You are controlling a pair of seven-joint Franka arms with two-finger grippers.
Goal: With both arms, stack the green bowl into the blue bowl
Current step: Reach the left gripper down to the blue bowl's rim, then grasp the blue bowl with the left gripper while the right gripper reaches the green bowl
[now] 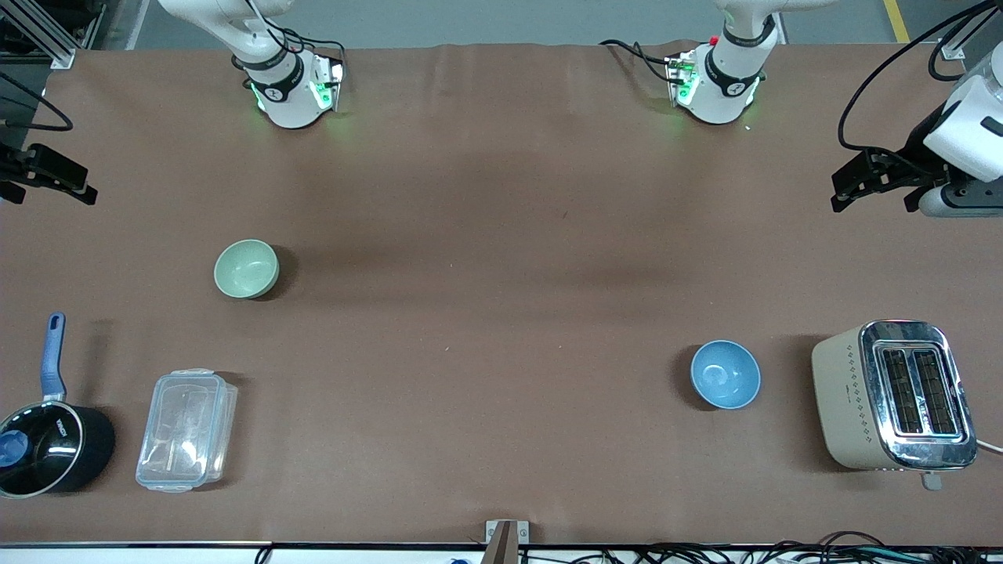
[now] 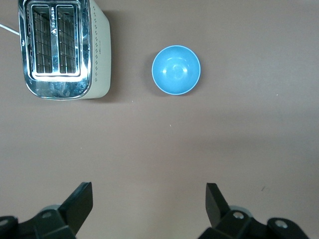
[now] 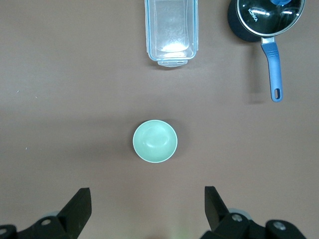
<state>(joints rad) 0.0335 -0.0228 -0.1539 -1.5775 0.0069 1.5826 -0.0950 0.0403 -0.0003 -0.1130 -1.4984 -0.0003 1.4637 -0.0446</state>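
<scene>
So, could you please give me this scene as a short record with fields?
green bowl: upright, empty, on the table toward the right arm's end
blue bowl: upright, empty, beside the toaster, toward the left arm's end
stacking: not yet done; bowls far apart
left end effector: open, high over bare table, holding nothing
right end effector: open, high over bare table, holding nothing
other items: saucepan, clear plastic box

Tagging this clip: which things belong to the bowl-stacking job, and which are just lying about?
Job: green bowl, blue bowl, left gripper and right gripper, both open and empty.
Lying about: saucepan, plastic box, toaster.
</scene>
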